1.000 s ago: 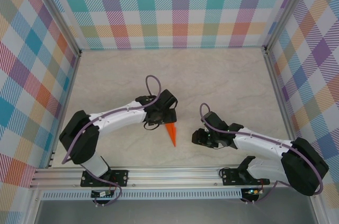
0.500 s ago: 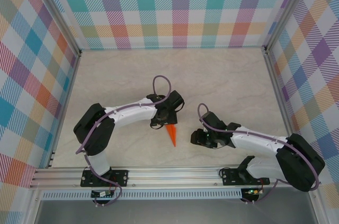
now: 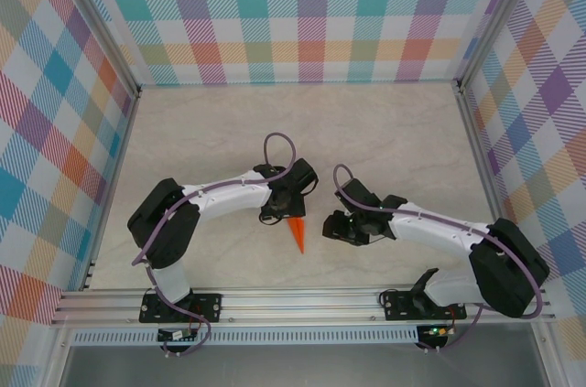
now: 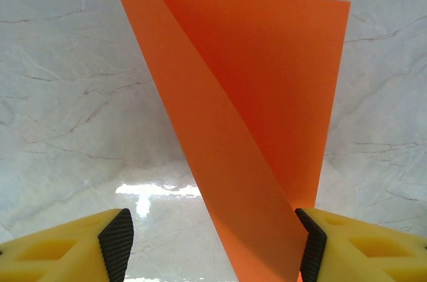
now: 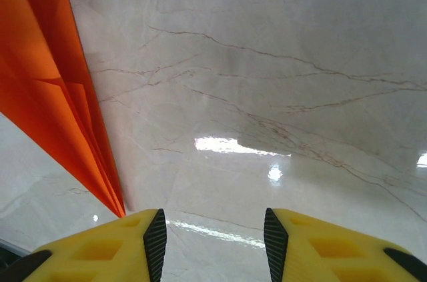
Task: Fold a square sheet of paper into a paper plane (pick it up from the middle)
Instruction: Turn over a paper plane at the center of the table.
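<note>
While the left gripper (image 4: 213,250) is standing with its jaws spread wide, the orange paper plane (image 4: 267,95) is rising between them. One black pad (image 4: 311,249) is touching the paper's edge and the opposite pad (image 4: 117,242) is sitting well clear of it, so nothing is being clamped. From above, the plane is showing as a slim dart on the marble-look table (image 3: 211,131), its sharp nose pointing toward the near rail (image 3: 302,300) and its tail tucked under the left gripper. The right gripper (image 5: 213,239) is hovering low just beside that nose, jaws parted and bare, with the paper's tip ending close to one yellow finger (image 5: 100,249). Open tabletop is stretching away to the checked walls (image 3: 302,12) behind and on both sides.
</note>
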Robot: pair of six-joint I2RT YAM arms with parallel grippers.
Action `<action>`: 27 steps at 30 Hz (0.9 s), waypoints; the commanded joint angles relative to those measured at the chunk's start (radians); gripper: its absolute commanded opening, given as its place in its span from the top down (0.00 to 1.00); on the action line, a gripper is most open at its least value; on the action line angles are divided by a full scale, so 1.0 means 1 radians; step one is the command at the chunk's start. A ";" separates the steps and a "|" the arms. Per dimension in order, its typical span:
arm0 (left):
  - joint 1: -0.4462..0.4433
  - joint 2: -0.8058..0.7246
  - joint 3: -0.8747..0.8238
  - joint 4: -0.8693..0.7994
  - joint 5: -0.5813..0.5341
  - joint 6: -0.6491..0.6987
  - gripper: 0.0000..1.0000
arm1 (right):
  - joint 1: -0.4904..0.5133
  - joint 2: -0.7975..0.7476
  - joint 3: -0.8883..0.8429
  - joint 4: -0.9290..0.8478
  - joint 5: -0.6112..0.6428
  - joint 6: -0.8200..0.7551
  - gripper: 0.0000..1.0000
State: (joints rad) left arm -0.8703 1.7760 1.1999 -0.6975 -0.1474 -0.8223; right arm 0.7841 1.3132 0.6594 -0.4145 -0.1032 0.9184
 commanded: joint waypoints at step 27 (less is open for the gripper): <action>0.009 -0.002 -0.018 -0.007 0.003 -0.006 0.31 | -0.025 0.074 0.113 -0.112 -0.003 -0.027 0.53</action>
State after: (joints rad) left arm -0.8680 1.8057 1.1877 -0.6975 -0.1322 -0.8227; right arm 0.7654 1.4288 0.8059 -0.5243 -0.1341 0.9005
